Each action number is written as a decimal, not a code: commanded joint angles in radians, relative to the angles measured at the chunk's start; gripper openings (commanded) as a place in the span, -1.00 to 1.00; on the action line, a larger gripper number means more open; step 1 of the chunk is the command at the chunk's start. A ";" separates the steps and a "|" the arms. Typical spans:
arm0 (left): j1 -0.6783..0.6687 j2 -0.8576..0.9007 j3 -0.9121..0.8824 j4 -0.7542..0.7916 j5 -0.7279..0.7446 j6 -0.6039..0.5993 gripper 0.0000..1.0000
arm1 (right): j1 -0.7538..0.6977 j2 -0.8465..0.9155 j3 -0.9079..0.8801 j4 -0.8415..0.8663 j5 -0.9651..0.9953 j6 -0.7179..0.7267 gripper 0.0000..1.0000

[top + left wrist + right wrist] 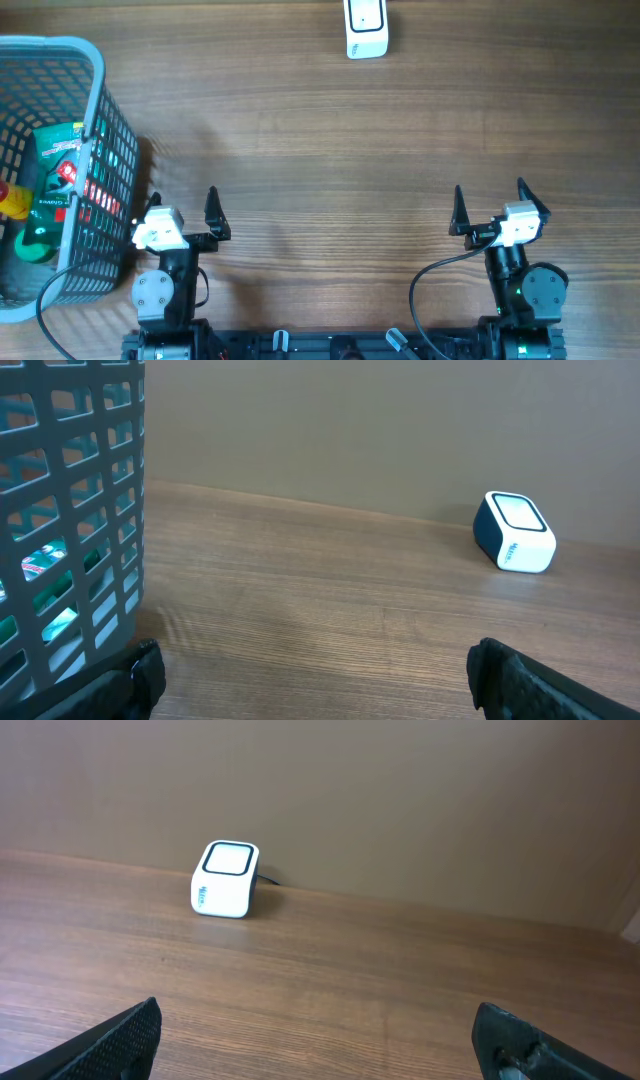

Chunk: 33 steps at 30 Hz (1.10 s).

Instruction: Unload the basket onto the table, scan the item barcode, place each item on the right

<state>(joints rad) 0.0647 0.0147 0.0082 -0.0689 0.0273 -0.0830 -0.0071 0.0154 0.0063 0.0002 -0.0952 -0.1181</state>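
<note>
A white barcode scanner with a dark-rimmed window stands at the far edge of the wooden table, and shows too in the left wrist view and the right wrist view. The items lie in a grey mesh basket at the left: a green packet, a yellow piece and a green round thing. My left gripper is open and empty beside the basket's right wall. At the near right, my right gripper is open and empty, facing the scanner.
Bare wood lies between both grippers and the scanner. The basket wall is close to the left gripper's outer finger. A cable runs from the right arm's base. A plain wall rises behind the table's far edge.
</note>
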 commanded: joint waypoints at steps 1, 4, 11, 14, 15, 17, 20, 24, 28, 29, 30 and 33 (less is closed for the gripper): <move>-0.004 -0.009 -0.002 -0.007 0.005 0.020 1.00 | 0.008 -0.011 -0.001 0.002 0.020 -0.013 1.00; -0.004 -0.009 -0.002 -0.007 0.005 0.020 1.00 | 0.008 -0.011 -0.001 0.002 0.020 -0.014 0.99; -0.004 -0.009 -0.002 -0.007 0.005 0.020 1.00 | 0.008 -0.011 -0.001 0.002 0.020 -0.013 1.00; -0.004 -0.009 -0.002 -0.007 0.005 0.020 1.00 | 0.008 -0.011 -0.001 0.002 0.020 -0.013 0.99; -0.004 -0.009 -0.002 -0.007 0.005 0.020 1.00 | 0.008 -0.011 -0.001 0.002 0.020 -0.013 0.99; -0.004 -0.009 -0.002 -0.007 0.005 0.020 1.00 | 0.008 -0.011 -0.001 0.002 0.020 -0.013 0.99; -0.004 -0.009 -0.002 -0.007 0.005 0.020 1.00 | 0.008 -0.011 -0.001 0.002 0.020 -0.013 0.99; -0.004 -0.009 -0.002 -0.007 0.005 0.020 1.00 | 0.008 -0.011 -0.001 0.002 0.020 -0.013 0.99; -0.004 -0.009 -0.002 -0.007 0.005 0.020 1.00 | 0.008 -0.011 -0.001 0.002 0.020 -0.013 1.00; -0.004 -0.009 -0.002 -0.007 0.005 0.020 1.00 | 0.008 -0.011 -0.001 0.002 0.020 -0.013 0.99; -0.004 -0.009 -0.002 -0.007 0.005 0.020 1.00 | 0.008 -0.011 -0.001 0.002 0.020 -0.013 0.99; -0.004 -0.009 -0.002 0.042 -0.003 0.035 1.00 | 0.008 -0.011 -0.001 0.002 0.020 -0.013 1.00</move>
<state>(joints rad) 0.0647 0.0147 0.0082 -0.0673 0.0273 -0.0826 -0.0071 0.0154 0.0063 0.0002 -0.0948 -0.1181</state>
